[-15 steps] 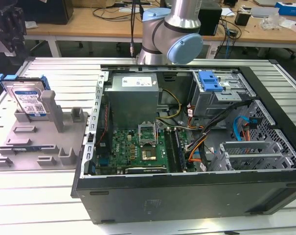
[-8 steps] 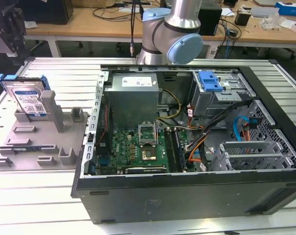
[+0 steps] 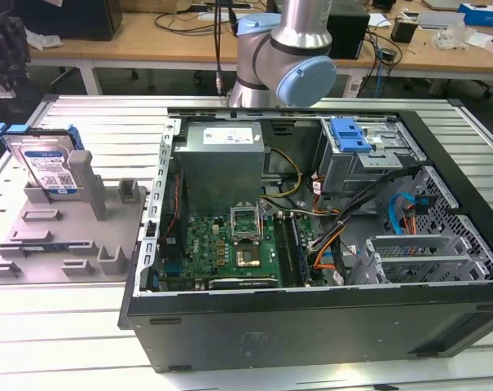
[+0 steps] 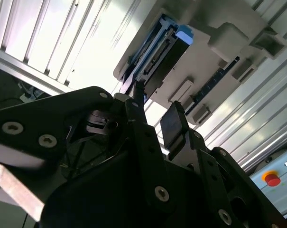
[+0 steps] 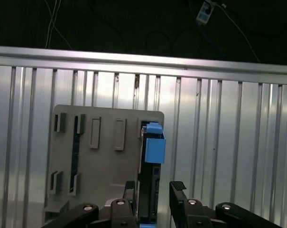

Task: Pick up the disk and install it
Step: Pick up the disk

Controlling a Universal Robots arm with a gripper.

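The disk (image 3: 50, 167) is a silver drive with a white-and-blue label and a blue bracket. It stands on edge in a slot of the grey fixture (image 3: 67, 236) on the exterior view's left. In the first wrist view the disk (image 5: 154, 149) appears edge-on, and my gripper (image 5: 152, 190) hangs open some way above it. One black fingertip (image 5: 129, 189) lines up on each side of the drive. In the second wrist view the gripper (image 4: 155, 107) is likewise open and holds nothing, with the disk (image 4: 157, 57) beyond it in the fixture (image 4: 205, 71).
An open computer case (image 3: 311, 326) lies on the slatted aluminium table (image 3: 59, 326), with a motherboard (image 3: 230, 244), a grey power-supply box (image 3: 222, 163), loose cables and a blue-latched drive cage (image 3: 349, 134). My arm's base (image 3: 279, 57) stands behind it. A red button (image 4: 272, 179) sits nearby.
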